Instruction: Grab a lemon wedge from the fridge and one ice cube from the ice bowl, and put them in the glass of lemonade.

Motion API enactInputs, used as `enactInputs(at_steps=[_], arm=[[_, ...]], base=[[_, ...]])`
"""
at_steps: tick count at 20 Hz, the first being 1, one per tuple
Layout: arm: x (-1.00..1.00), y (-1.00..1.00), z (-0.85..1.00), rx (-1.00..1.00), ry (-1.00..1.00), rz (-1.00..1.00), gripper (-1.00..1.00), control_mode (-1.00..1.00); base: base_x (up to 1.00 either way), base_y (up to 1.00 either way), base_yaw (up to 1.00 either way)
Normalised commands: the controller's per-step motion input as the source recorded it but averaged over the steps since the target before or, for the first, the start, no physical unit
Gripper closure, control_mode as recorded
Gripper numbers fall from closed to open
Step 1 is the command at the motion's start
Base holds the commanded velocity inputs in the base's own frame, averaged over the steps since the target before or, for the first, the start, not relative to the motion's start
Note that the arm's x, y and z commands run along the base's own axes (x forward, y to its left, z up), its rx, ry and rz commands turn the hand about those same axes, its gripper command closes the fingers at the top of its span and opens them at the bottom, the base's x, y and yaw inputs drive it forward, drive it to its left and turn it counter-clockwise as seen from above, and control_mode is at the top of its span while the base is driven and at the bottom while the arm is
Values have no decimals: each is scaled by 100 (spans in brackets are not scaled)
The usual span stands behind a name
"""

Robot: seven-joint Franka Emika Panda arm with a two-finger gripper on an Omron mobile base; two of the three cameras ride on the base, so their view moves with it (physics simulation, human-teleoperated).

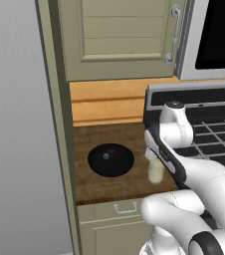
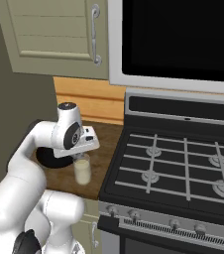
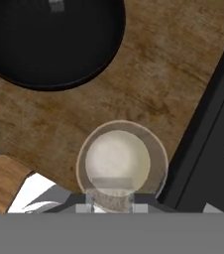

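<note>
The glass of lemonade (image 3: 118, 158) stands on the wooden counter (image 3: 148, 74) close to the stove's edge, its pale liquid seen from straight above. My gripper (image 3: 111, 206) hangs right over the glass (image 2: 83, 172), shut on a small translucent grey ice cube (image 3: 111, 194) held between its tips above the near rim. To the glass's left lies the ice bowl (image 1: 110, 159), a shallow black dish with a small grey spot (image 3: 57, 5) at its centre. The bowl (image 2: 47, 158) is partly hidden behind my arm. The lemon wedge is out of view. The fridge doors are out of view.
A black gas stove (image 2: 183, 163) with grates borders the counter on the right. Beige panelled cabinets (image 1: 124, 35) and a dark-fronted appliance (image 2: 183, 34) hang above. A drawer (image 1: 124, 208) sits under the counter. A tall grey panel (image 1: 15, 124) closes the left side.
</note>
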Motion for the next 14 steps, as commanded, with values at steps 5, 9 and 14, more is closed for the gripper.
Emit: enactInputs(at_steps=[5,9,14], arm=[[0,-7,0,2,10,0,100,-100],[0,0,0,0,14,4,100,-100],[0,0,0,0,1,1,100,-100]], base=[[0,0,0],[0,0,0],[0,0,0]])
